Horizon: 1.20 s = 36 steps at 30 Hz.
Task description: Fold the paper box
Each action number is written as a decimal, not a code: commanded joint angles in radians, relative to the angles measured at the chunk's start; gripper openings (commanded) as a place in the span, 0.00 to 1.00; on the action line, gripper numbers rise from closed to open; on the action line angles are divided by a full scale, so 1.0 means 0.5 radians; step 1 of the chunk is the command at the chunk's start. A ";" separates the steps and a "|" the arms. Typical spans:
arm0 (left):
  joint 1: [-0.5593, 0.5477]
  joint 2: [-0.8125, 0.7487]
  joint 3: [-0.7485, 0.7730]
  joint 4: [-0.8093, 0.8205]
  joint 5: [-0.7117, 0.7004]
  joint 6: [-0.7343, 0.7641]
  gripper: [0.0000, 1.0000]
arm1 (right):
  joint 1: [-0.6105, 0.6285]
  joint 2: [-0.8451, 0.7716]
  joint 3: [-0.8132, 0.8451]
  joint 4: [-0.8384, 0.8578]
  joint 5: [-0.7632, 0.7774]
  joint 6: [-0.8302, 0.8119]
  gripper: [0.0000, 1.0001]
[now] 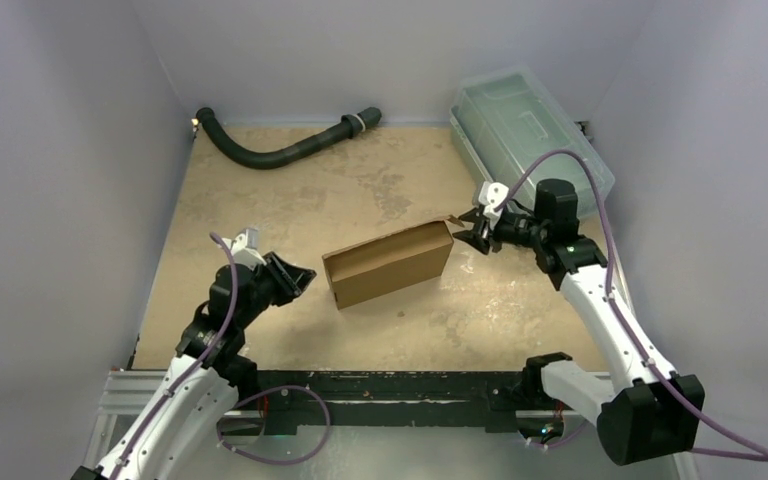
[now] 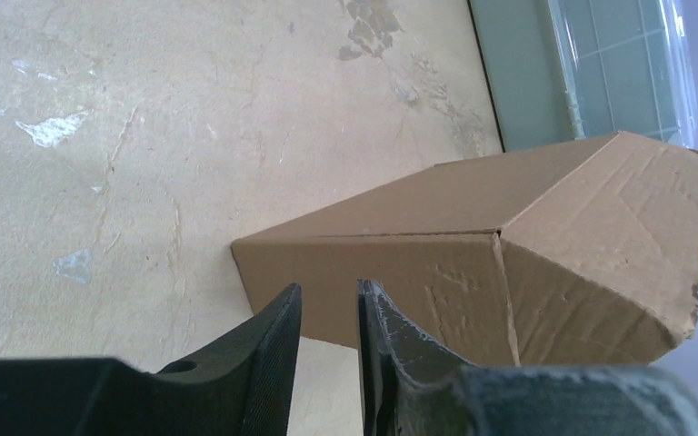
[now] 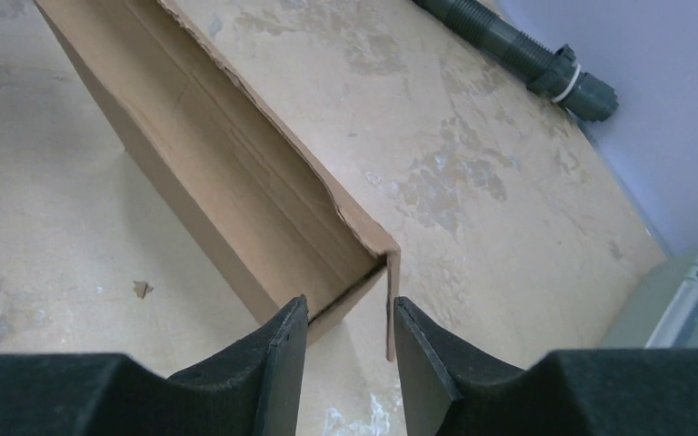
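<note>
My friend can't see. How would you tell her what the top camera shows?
A brown paper box, folded into a long shape, lies between two robot pincers: the right pincer at its right corner, the left pincer short of its left end. A black hose and a clear plastic bin lie at the back.

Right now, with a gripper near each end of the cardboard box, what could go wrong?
The right gripper straddles only the thin end flap of the paper box; closing there may crumple it or slip off.
The box seems to stand on a narrow side, and the open left gripper is apart from it, so a push could tip or slide it.
</note>
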<state>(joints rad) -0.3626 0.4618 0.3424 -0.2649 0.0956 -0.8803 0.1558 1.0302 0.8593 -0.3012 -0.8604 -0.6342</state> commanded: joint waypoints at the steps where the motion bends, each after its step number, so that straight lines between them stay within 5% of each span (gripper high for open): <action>1: -0.011 0.028 0.012 -0.045 0.054 0.025 0.28 | 0.116 0.053 0.028 0.171 0.223 0.041 0.40; 9: -0.011 0.164 0.004 0.074 0.088 0.055 0.26 | 0.136 0.036 0.014 0.192 0.347 0.049 0.24; 17: -0.011 0.249 0.021 0.118 0.120 0.143 0.26 | 0.089 0.042 0.048 0.070 0.310 -0.032 0.41; 29: -0.011 0.119 0.003 0.098 0.220 0.121 0.25 | 0.070 0.176 0.031 0.171 0.227 -0.123 0.43; 36: -0.011 0.054 0.027 0.039 0.216 0.110 0.25 | 0.087 0.199 0.047 0.174 0.200 -0.126 0.24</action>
<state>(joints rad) -0.3626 0.4969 0.3408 -0.2596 0.1909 -0.8268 0.1955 1.1500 0.8597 -0.2478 -0.7258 -0.6857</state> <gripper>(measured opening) 0.251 0.300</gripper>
